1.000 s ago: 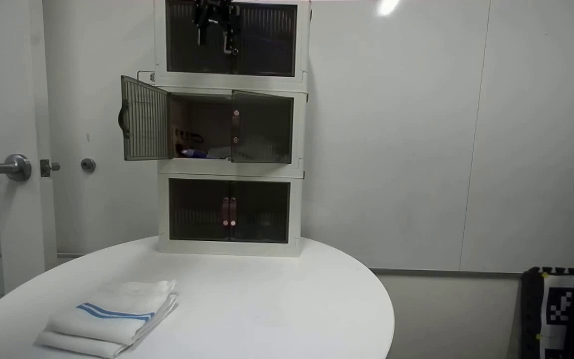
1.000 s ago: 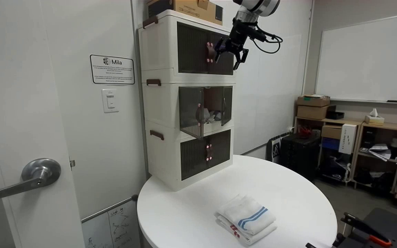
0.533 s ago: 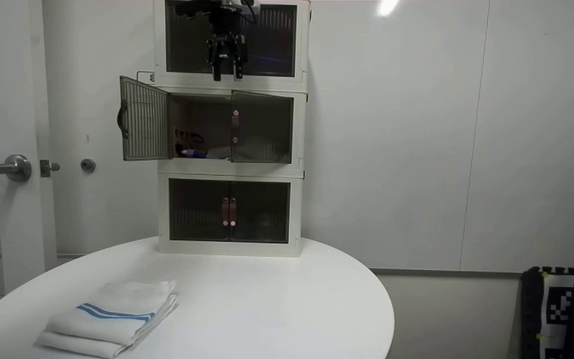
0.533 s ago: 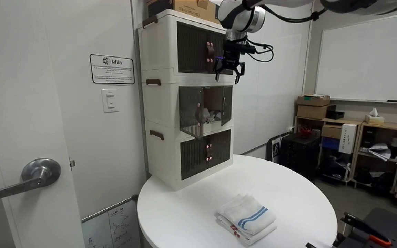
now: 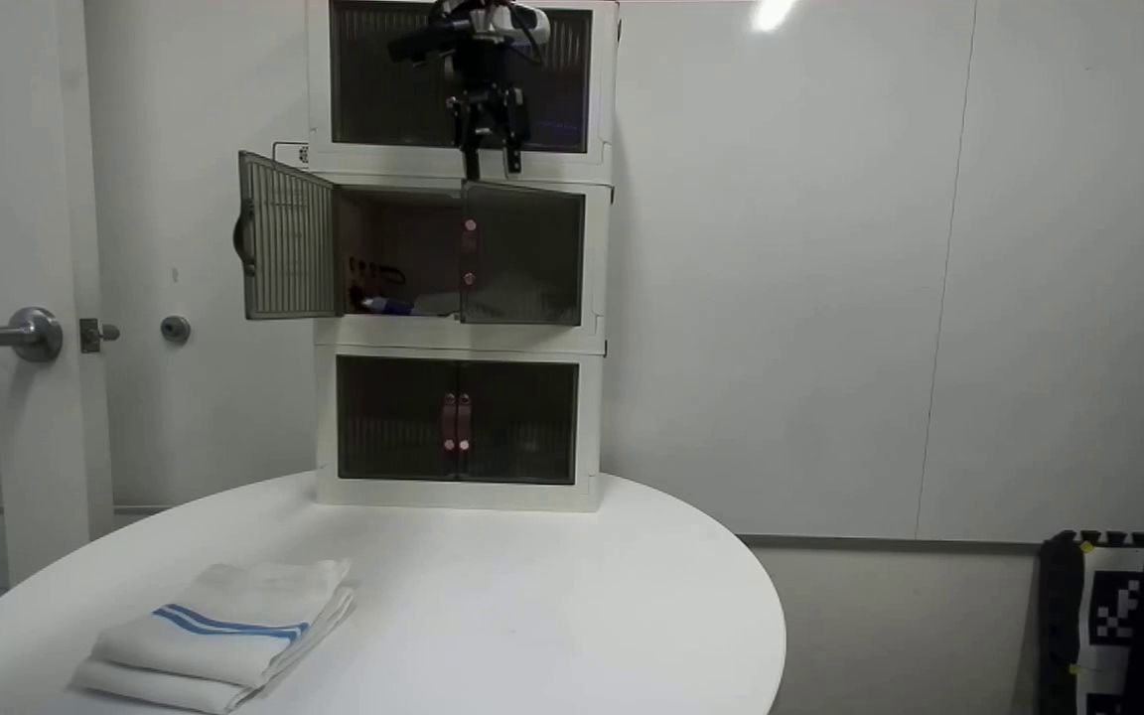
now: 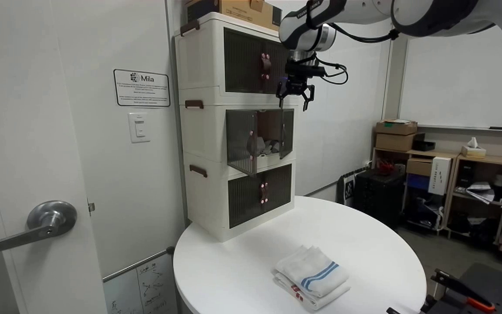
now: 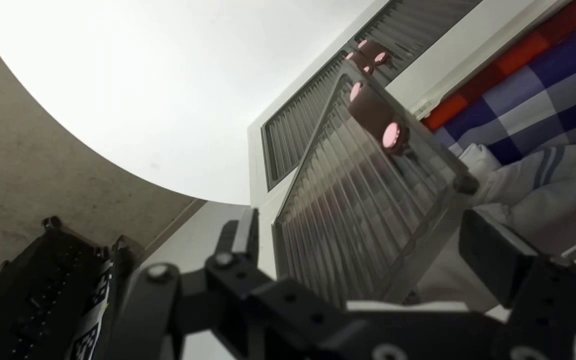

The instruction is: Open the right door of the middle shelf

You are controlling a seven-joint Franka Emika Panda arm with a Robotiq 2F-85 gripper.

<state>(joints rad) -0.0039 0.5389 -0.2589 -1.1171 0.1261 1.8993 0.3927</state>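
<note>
The middle shelf's right door (image 5: 522,253) is a dark, ribbed, see-through panel, standing partly open in both exterior views (image 6: 286,133). Its brown handle with pink studs (image 7: 374,112) shows in the wrist view. The left door (image 5: 291,238) of the same shelf stands wide open (image 6: 241,140). My gripper (image 5: 492,169) points down at the right door's top edge, just in front of the shelf stack (image 6: 293,106). In the wrist view the fingers (image 7: 363,235) are spread, with the door's top edge between them. I cannot tell if a finger touches the door. Nothing is held.
The top shelf (image 5: 463,159) is right behind my gripper and the bottom shelf (image 5: 458,495) is below; both are closed. Checked and white cloths (image 7: 543,105) lie inside the middle shelf. A folded white towel (image 6: 314,272) lies on the round white table (image 6: 364,235).
My gripper has come down from in front of the top shelf to the right door's top edge, shifting right in an exterior view and turning from tilted to pointing down. The doors have not moved.
</note>
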